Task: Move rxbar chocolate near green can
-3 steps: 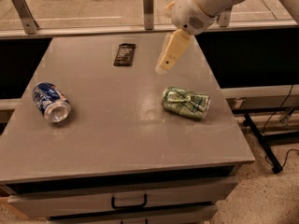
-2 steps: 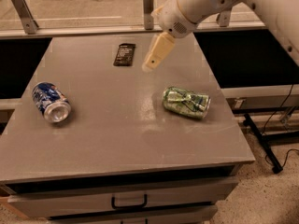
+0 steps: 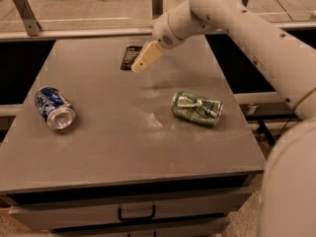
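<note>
Tilting down to the left, the gripper point(image 3: 140, 62) is hanging over the far part of the grey table point(image 3: 123, 147), its tip overlapping the rxbar chocolate point(image 3: 128, 58) lying flat there (wide or narrow, I cannot tell). Well apart, toward the right, the green can point(image 3: 196, 108) is lying on its side; a blue can point(image 3: 54, 107) is lying by the left edge.
</note>
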